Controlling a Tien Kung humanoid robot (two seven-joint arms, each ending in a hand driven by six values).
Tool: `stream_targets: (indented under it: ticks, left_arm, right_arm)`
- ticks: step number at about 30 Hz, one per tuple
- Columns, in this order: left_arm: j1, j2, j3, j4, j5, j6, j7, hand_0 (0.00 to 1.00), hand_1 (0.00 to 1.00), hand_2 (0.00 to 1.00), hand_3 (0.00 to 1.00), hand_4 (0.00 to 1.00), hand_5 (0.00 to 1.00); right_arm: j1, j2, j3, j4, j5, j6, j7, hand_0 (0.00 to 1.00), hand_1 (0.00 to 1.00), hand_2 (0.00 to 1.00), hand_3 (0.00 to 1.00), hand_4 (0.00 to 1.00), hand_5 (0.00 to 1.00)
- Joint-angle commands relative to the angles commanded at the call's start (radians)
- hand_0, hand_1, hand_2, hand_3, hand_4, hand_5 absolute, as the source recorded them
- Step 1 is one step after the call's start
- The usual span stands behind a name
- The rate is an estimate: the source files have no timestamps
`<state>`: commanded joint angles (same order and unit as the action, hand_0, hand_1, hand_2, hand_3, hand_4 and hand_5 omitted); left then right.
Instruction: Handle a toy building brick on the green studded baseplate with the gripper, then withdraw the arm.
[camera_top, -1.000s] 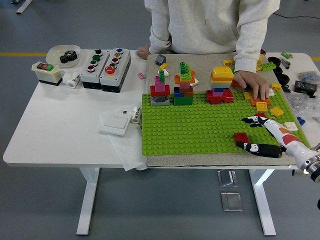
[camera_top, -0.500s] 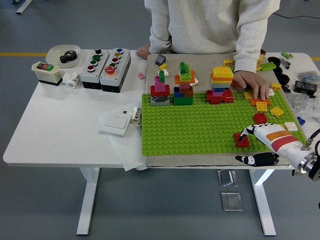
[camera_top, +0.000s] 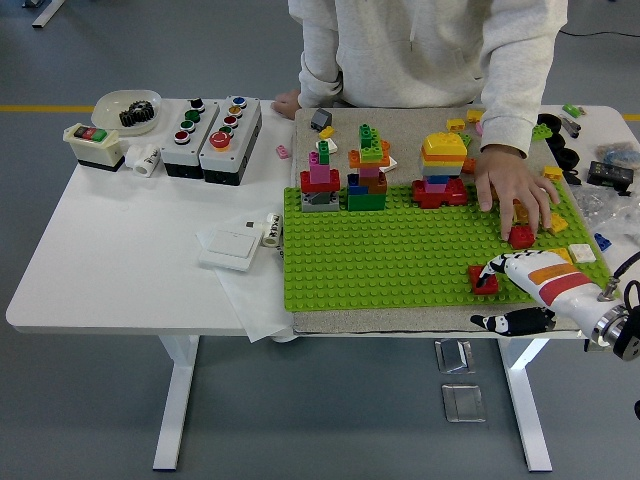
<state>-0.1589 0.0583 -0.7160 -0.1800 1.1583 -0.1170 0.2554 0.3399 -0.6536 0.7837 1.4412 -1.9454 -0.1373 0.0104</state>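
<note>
My right hand (camera_top: 520, 290) rests at the near right corner of the green studded plastic baseplate (camera_top: 400, 255), fingers loosely spread and grasping nothing, fingertips touching the small red toy brick (camera_top: 483, 279) seated there, while a person's hand (camera_top: 515, 188) reaches onto loose bricks beyond.

A white table (camera_top: 120, 260) carries a beige mat (camera_top: 400, 118), button boxes (camera_top: 211, 138), a bowl (camera_top: 126, 104) and paper (camera_top: 250, 290).

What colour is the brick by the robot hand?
Red brick, clearest in the head view.
</note>
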Motion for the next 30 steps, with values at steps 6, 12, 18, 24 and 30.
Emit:
stream_targets:
  ticks: [6, 12, 18, 24, 30]
  left_arm:
    - [0.000, 0.000, 0.003, 0.000, -0.005, 0.000, -0.001, 0.822, 0.686, 0.588, 0.532, 0.528, 0.500]
    - [0.000, 0.000, 0.006, 0.000, -0.006, 0.000, -0.001, 0.821, 0.686, 0.588, 0.532, 0.528, 0.500]
    - [0.001, 0.000, 0.007, 0.000, -0.006, 0.000, -0.001, 0.822, 0.685, 0.588, 0.531, 0.528, 0.499]
    - [0.004, -0.001, 0.012, 0.000, -0.005, 0.000, -0.001, 0.821, 0.686, 0.588, 0.532, 0.528, 0.500]
    - [0.008, 0.000, 0.015, 0.000, -0.007, -0.001, -0.001, 0.821, 0.685, 0.588, 0.532, 0.528, 0.500]
  right_arm:
    - [0.004, 0.002, -0.003, -0.011, 0.001, -0.001, 0.002, 0.753, 0.706, 0.744, 0.614, 0.839, 0.579]
    - [0.002, 0.011, -0.001, -0.027, 0.018, -0.034, 0.018, 0.752, 0.702, 0.741, 0.615, 0.838, 0.579]
    - [-0.009, 0.054, -0.003, -0.084, 0.226, -0.240, 0.164, 0.520, 0.501, 0.530, 0.460, 0.758, 0.469]
    - [0.012, 0.111, 0.013, -0.096, 0.480, -0.290, 0.379, 0.192, 0.271, 0.355, 0.341, 0.826, 0.288]
    - [0.049, 0.144, 0.039, -0.142, 0.733, -0.156, 0.346, 0.153, 0.229, 0.326, 0.319, 0.825, 0.293]
